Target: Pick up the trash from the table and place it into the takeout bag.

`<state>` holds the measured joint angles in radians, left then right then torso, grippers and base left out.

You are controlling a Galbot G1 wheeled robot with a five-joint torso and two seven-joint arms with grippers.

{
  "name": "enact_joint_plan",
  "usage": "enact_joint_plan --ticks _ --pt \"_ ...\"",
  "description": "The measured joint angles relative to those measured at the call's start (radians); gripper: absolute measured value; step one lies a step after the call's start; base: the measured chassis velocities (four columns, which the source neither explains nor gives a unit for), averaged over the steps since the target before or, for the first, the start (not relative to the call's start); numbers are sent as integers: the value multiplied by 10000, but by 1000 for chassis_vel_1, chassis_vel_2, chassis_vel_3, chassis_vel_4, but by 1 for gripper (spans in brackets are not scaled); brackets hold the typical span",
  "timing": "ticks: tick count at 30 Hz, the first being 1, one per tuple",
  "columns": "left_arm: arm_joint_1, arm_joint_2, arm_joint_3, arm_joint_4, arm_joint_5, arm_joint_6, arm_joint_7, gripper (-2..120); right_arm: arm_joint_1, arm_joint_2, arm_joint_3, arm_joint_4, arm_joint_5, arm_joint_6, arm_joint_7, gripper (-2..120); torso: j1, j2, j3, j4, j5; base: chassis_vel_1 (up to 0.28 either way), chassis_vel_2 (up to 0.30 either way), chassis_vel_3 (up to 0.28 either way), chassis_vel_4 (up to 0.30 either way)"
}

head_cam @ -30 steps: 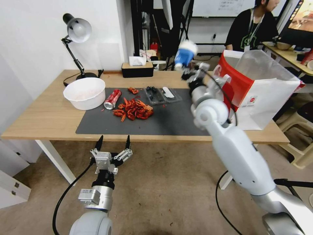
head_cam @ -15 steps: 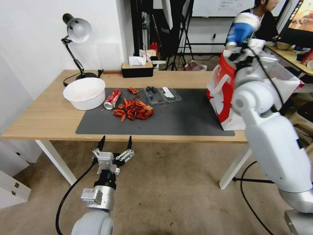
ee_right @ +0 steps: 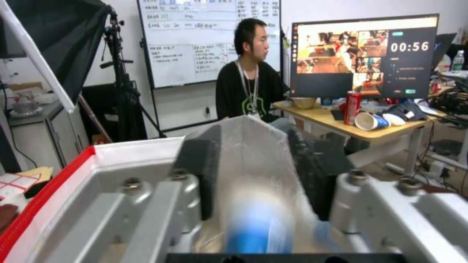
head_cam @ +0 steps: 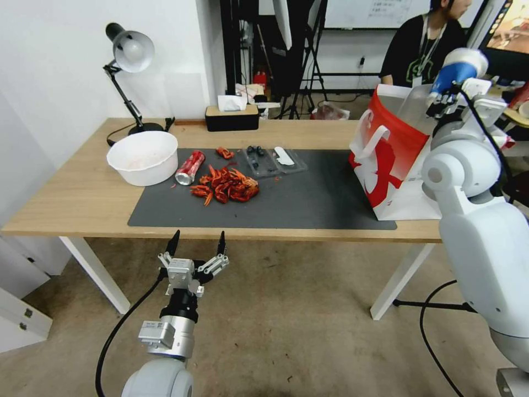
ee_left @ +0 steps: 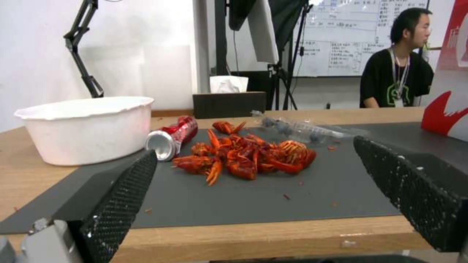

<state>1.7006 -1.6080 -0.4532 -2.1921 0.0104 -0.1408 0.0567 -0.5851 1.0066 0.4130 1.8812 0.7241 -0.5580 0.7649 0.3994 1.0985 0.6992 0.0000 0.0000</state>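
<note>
This looks like a lab or work room. At the top of the frame a whiteboard [head_cam: 374, 11] full of writing hangs on the wall. At the upper right stands a big computer screen [ee_right: 363, 56] on a desk [ee_right: 341, 122]. Black light stands [head_cam: 308, 60] crowd the back.

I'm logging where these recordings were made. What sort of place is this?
Probably a robotics lab or office: a written-on whiteboard, a monitor showing camera feeds and a timer, and tripods behind the table.

red-and-white takeout bag [head_cam: 394, 160], blue paper cup [head_cam: 456, 70], dark grey mat [head_cam: 292, 198]
</note>
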Motion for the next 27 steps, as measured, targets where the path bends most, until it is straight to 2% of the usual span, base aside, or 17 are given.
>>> enact_joint_plan --ticks 3,4,6,7,9,10,11,13,14,17,19,21,22,25,26,27 --pt "46 0 14 -52 32 -40 4 100 -53 -149 151 374 1056 970 -493 58 0 0 0 1 -1 0 0 0 0" --pt "46 0 14 -52 32 -40 4 100 -53 -149 151 374 1056 970 -493 58 0 0 0 1 -1 0 0 0 0" --pt "78 0 16 -87 38 -50 7 100 -168 -277 345 868 2162 1629 -1012 68 0 0 1 3 -4 0 0 0 0" --pt "78 0 16 -87 38 -50 7 100 -168 -277 345 868 2162 1629 -1012 68 0 0 1 3 -4 0 0 0 0" --pt "111 0 15 -116 38 -80 8 100 -683 -525 580 1425 2652 2338 -2087 78 0 0 1 2 -3 0 0 0 0" --pt "111 0 15 -116 38 -80 8 100 -683 -525 580 1425 2652 2338 -2087 78 0 0 1 2 -3 0 0 0 0" --pt "125 0 10 -119 38 -92 8 100 -1020 -644 702 1640 2672 2638 -2572 83 0 1 1 2 -2 0 0 0 0" --pt "148 0 -9 -120 29 -140 4 100 -2210 -903 994 2391 2621 3164 -3709 94 0 1 1 -5 -1 0 0 0 0" --pt "148 0 -9 -120 29 -140 4 100 -2210 -903 994 2391 2621 3164 -3709 94 0 1 1 -5 -1 0 0 0 0" --pt "144 0 -28 -96 -15 -182 -3 100 -3875 -972 1131 3412 1861 3626 -4773 100 -1 1 0 1 -2 0 0 0 0" --pt "143 -1 -30 -92 -23 -184 -5 100 -4119 -957 1148 3550 1649 3731 -4965 100 0 1 0 0 -3 0 0 0 0" --pt "135 0 -34 -73 -68 -186 -6 100 -5601 -786 1208 4111 93 4413 -5838 100 -1 1 -1 0 -1 0 0 0 0" --pt "135 0 -34 -73 -68 -186 -6 100 -5601 -786 1208 4111 93 4413 -5838 100 -1 1 -1 0 -1 0 0 0 0" --pt "129 -1 -62 -34 -170 -197 -10 100 -7422 -392 1159 4628 -1326 5141 -6113 100 -1 2 -1 0 -3 0 0 0 0" --pt "129 -1 -62 -34 -170 -197 -10 100 -7422 -392 1159 4628 -1326 5141 -6113 100 -1 2 -1 0 -3 0 0 0 0" --pt "129 0 -81 -17 -205 -212 -14 100 -8098 -155 1099 4723 -1954 5525 -6116 100 -1 3 -2 -2 -1 0 0 0 0"
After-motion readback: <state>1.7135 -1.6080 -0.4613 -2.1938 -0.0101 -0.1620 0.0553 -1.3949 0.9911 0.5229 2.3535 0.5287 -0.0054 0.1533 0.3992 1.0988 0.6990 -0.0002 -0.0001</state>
